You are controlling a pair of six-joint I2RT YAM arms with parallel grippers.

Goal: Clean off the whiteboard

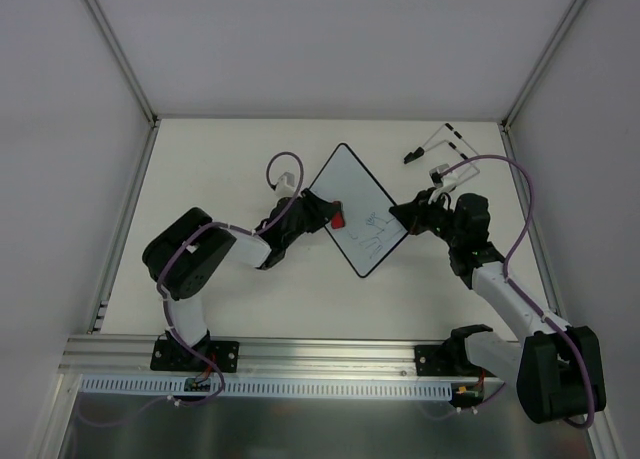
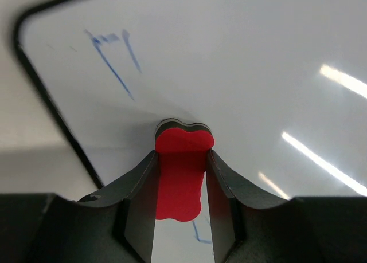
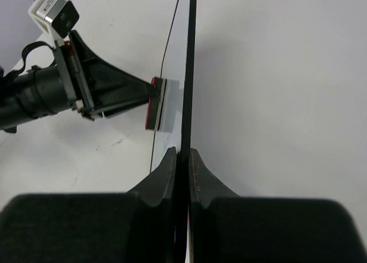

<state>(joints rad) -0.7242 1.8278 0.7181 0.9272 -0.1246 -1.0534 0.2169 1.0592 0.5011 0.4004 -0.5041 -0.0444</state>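
Note:
The whiteboard lies turned like a diamond at the table's middle, white with a thin black rim. Blue marker lines show on its lower right part, and in the left wrist view. My left gripper is shut on the small red eraser, whose far end presses against the board face. My right gripper is shut on the board's right corner; in the right wrist view the black rim runs edge-on between the closed fingers, and the eraser touches the board's left side.
A wire stand with black parts lies at the back right of the table. White enclosure walls with metal posts close in the table on the left, back and right. The arm bases sit on the aluminium rail at the near edge.

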